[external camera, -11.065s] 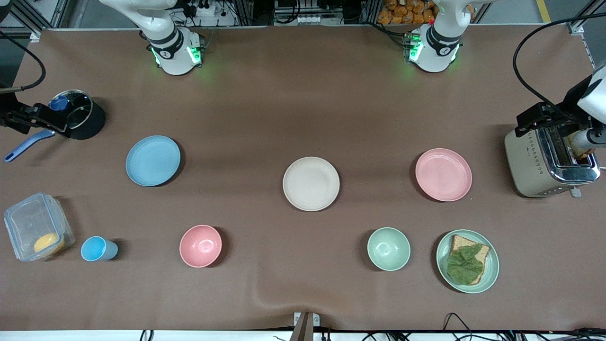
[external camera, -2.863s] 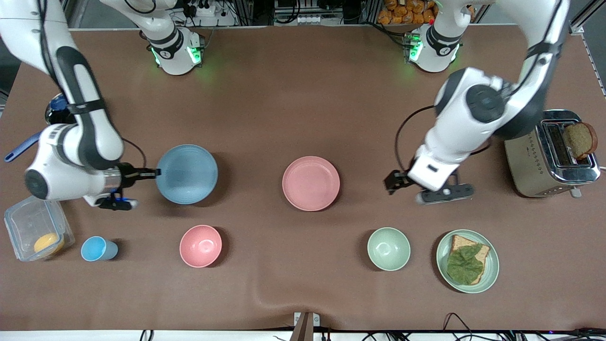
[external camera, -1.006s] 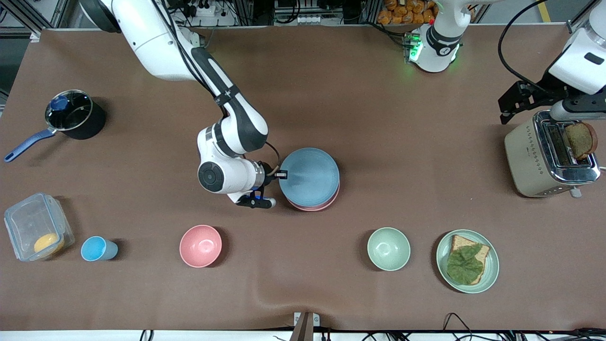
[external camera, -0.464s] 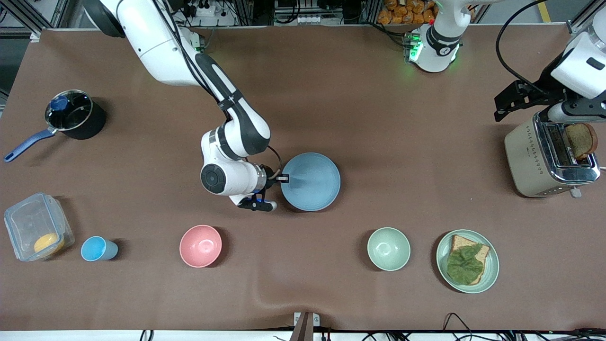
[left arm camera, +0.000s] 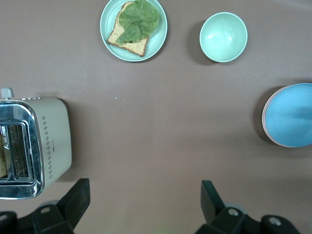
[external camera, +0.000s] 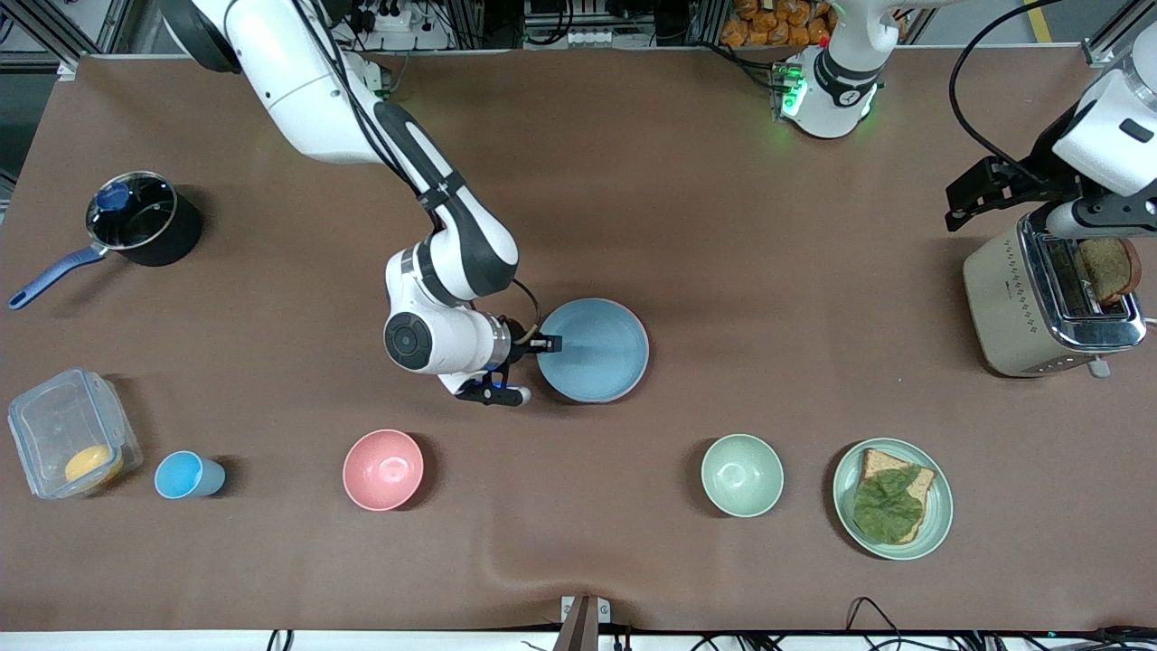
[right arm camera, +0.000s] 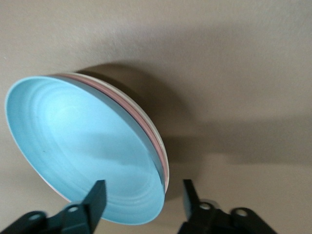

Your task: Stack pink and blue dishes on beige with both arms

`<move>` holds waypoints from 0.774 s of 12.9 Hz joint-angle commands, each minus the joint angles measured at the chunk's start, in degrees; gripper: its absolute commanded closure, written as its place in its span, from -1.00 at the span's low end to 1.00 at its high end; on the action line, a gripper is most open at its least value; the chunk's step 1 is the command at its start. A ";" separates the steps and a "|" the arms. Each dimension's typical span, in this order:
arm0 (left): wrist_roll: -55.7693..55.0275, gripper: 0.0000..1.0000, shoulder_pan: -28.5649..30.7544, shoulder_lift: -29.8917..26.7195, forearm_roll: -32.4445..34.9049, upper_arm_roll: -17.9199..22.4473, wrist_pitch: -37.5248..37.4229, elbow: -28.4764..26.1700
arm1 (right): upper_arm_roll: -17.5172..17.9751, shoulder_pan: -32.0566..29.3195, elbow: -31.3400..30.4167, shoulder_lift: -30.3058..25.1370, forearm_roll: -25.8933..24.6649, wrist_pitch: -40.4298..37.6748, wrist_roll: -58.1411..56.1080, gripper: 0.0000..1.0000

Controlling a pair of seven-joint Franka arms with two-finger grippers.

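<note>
Your right gripper stands open astride the rim of the blue plate, which lies on the pink plate and beige plate mid-table; draw straight back off the rim, level, so the stack does not shift. Your left gripper, also open, waits above the toaster, well away.

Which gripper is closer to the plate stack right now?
Right. The right gripper is open at the rim of the blue plate topping the stack; the left gripper waits open by the toaster.

text: none legible | toaster side: dotted pattern, possibly small unreadable mark
</note>
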 commanded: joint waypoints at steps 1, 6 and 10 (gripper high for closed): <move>0.21 -1.00 0.40 -0.73 -0.46 0.45 -1.53 0.07 | -0.47 -2.43 0.30 -2.18 0.85 -3.85 -0.10 -1.00; 0.12 -1.00 0.31 -0.82 -0.46 0.97 -1.71 -0.19 | -2.49 -11.21 0.74 -8.51 -6.07 -19.41 -2.03 -1.00; 0.12 -1.00 -0.04 -0.82 -0.46 1.76 -2.85 -0.10 | -2.49 -20.27 0.65 -12.47 -14.24 -26.89 -7.83 -1.00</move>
